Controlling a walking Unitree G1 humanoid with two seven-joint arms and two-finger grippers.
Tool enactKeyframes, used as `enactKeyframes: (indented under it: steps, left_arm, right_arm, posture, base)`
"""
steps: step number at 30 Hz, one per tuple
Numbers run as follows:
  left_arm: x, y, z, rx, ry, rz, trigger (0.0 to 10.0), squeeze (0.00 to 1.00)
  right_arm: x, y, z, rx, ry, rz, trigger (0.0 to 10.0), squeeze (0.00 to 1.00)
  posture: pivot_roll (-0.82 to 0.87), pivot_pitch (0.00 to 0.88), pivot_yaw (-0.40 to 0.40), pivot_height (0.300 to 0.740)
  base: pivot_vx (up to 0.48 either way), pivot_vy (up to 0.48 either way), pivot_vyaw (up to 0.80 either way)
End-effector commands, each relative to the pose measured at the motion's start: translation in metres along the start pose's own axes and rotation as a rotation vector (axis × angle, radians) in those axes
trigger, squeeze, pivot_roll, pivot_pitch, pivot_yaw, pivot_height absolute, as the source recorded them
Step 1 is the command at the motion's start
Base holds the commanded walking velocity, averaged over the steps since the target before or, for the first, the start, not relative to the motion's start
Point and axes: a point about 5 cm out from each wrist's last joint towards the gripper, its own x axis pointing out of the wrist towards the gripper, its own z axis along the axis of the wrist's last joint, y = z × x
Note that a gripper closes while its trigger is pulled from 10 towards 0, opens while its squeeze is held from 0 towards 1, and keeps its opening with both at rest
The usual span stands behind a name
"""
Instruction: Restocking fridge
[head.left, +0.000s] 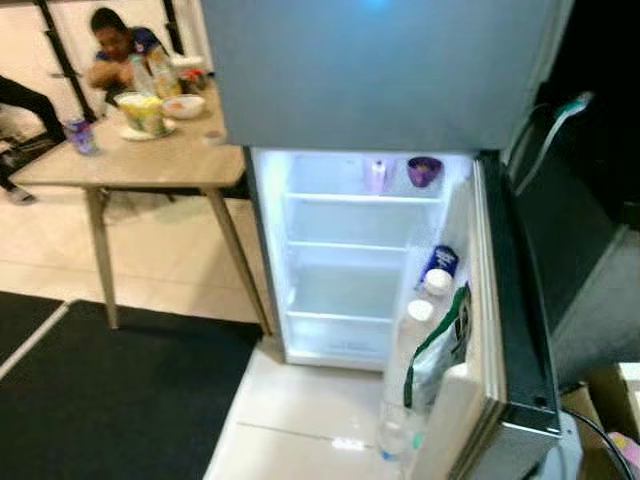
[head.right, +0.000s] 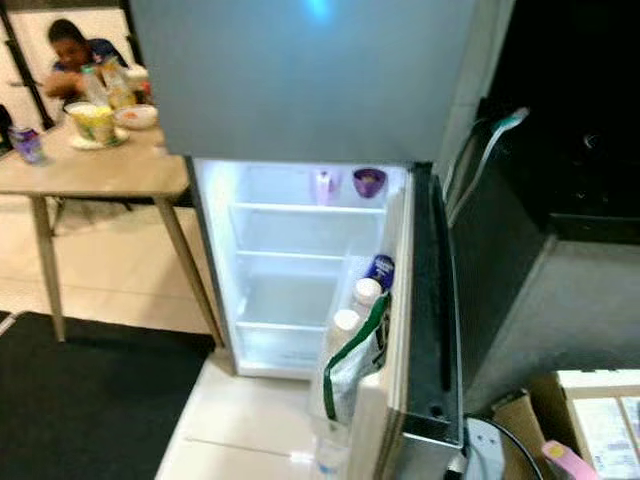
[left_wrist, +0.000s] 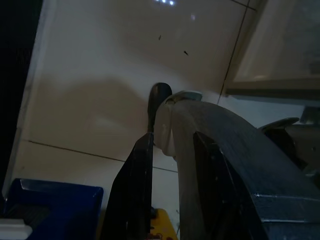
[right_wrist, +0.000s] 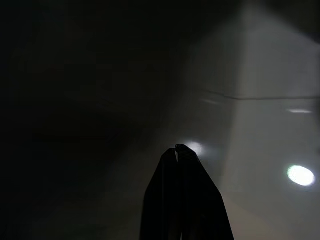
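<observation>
Inside fridge (head.left: 350, 270): shelves washed out | door bottles (head.left: 420, 320) blurred | labels unreadable

Fridge (head.left: 350, 270) top cut by frame edge. Door-rack bottles (head.left: 425, 300) part hidden behind green-white bag (head.left: 440, 350); labels unreadable. Small shelf items (head.left: 378, 176) too blurred to identify. Table (head.left: 130, 160) clutter indistinct. Right wrist view mostly dark.

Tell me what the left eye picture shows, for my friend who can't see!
An open fridge glows, its shelves nearly bare, with a purple cup up top and bottles in the door. A person sits at a table behind.
</observation>
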Motion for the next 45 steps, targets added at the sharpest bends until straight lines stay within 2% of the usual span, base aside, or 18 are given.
enactKeyframes:
  steps: [1, 3, 9, 10, 13, 14, 15, 16, 20, 25, 28, 29, 30, 32, 36, 39, 42, 45]
  left_arm:
    - [-0.001, -0.004, -0.009, -0.009, 0.034, -0.012, 10.0, 0.0]
    - [0.0, -0.004, -0.009, -0.011, 0.032, -0.013, 10.0, 0.0]
    - [0.0, -0.005, -0.008, -0.014, 0.03, -0.013, 10.0, 0.0]
    - [0.0, -0.005, -0.008, -0.018, 0.028, -0.012, 10.0, 0.0]
    - [0.0, -0.006, -0.008, -0.019, 0.028, -0.012, 10.0, 0.0]
    - [0.0, -0.006, -0.009, -0.022, 0.029, -0.011, 10.0, 0.0]
    - [0.0, -0.006, -0.009, -0.022, 0.029, -0.011, 10.0, 0.0]
    - [0.0, -0.007, -0.011, -0.027, 0.03, -0.01, 10.0, 0.0]
    - [0.0, -0.008, -0.011, -0.031, 0.031, -0.01, 10.0, 0.0]
    - [0.001, -0.009, -0.011, -0.038, 0.027, -0.009, 10.0, 0.0]
    - [0.001, -0.007, -0.009, -0.036, 0.023, 0.002, 10.0, 0.0]
    - [0.001, -0.007, -0.009, -0.036, 0.023, 0.002, 10.0, 0.0]
    - [0.001, -0.006, -0.009, -0.033, 0.023, 0.004, 10.0, 0.0]
    - [0.0, -0.004, -0.008, -0.026, 0.025, 0.01, 10.0, 0.0]
    - [0.001, -0.003, -0.005, -0.014, 0.023, 0.013, 10.0, 0.0]
    - [0.002, -0.004, -0.002, -0.012, 0.017, 0.011, 10.0, 0.0]
    - [0.003, -0.005, 0.004, -0.008, 0.003, 0.01, 10.0, 0.0]
    - [0.004, -0.005, 0.007, 0.011, 0.001, 0.015, 10.0, 0.0]
  right_arm:
    - [0.008, 0.016, 0.003, -0.001, 0.0, 0.123, 10.0, 0.0]
    - [0.022, 0.048, 0.014, -0.026, -0.004, 0.375, 10.0, 0.0]
    - [0.031, 0.088, 0.023, -0.075, 0.02, 0.675, 10.0, 0.0]
    - [0.032, 0.126, 0.033, -0.131, 0.004, 0.925, 10.0, 0.0]
    - [0.031, 0.139, 0.037, -0.147, -0.008, 1.009, 10.0, 0.0]
    - [0.035, 0.162, 0.054, -0.134, -0.112, 1.046, 10.0, 0.0]
    - [0.035, 0.162, 0.054, -0.134, -0.112, 1.046, 10.0, 0.0]
    - [0.04, 0.19, 0.086, -0.051, -0.294, 1.023, 10.0, 0.0]
    - [0.045, 0.2, 0.108, 0.02, -0.397, 0.973, 10.0, 0.0]
    - [0.056, 0.179, 0.098, -0.078, -0.326, 0.81, 10.0, 0.0]
    - [0.055, 0.117, 0.055, -0.167, -0.125, 0.448, 10.0, 0.0]
    - [0.055, 0.117, 0.055, -0.167, -0.125, 0.448, 10.0, 0.0]
    - [0.053, 0.103, 0.045, -0.171, -0.08, 0.366, 10.0, 0.0]
    - [0.04, 0.063, 0.017, -0.183, 0.028, 0.153, 10.0, 0.0]
    - [0.017, 0.023, -0.019, -0.259, 0.189, -0.063, 10.0, 0.0]
    - [0.003, 0.007, -0.037, -0.312, 0.275, -0.138, 10.0, 0.0]
    - [-0.021, -0.016, -0.061, -0.289, 0.369, -0.259, 10.0, 0.0]
    - [-0.035, -0.026, -0.077, -0.277, 0.424, -0.318, 10.0, 0.0]
  posture:
    - [-0.09, 0.016, 0.001, 0.74]
    - [-0.09, 0.018, 0.0, 0.74]
    - [-0.09, 0.019, -0.003, 0.74]
    - [-0.09, 0.03, -0.008, 0.74]
    - [-0.09, 0.03, -0.008, 0.74]
    - [-0.09, 0.033, -0.011, 0.74]
    - [-0.09, 0.033, -0.011, 0.74]
    - [-0.09, 0.033, -0.011, 0.74]
    - [-0.08, 0.035, -0.016, 0.74]
    - [-0.08, 0.037, -0.019, 0.74]
    - [-0.07, 0.044, -0.021, 0.74]
    - [-0.07, 0.044, -0.021, 0.74]
    - [-0.07, 0.044, -0.021, 0.74]
    - [-0.08, 0.04, -0.02, 0.74]
    - [-0.08, 0.032, -0.02, 0.74]
    - [-0.08, 0.026, -0.021, 0.74]
    - [-0.08, 0.016, -0.017, 0.74]
    - [-0.08, 0.006, -0.016, 0.74]
  base:
    - [0.0, 0.0, 0.0]
    - [0.0, 0.0, 0.0]
    - [0.0, 0.0, 0.0]
    - [0.0, 0.0, 0.0]
    - [0.0, 0.0, 0.0]
    - [0.0, 0.0, 0.0]
    - [0.0, 0.0, 0.0]
    - [0.0, 0.0, 0.0]
    - [0.0, 0.0, 0.0]
    - [0.0, 0.0, 0.0]
    - [0.0, 0.0, 0.0]
    - [0.0, 0.0, 0.0]
    - [0.0, 0.0, 0.0]
    - [0.0, 0.0, 0.0]
    - [0.0, 0.0, 0.39]
    - [0.0, 0.0, 0.77]
    - [0.0, 0.0, 0.77]
    - [0.0, 0.0, 0.77]
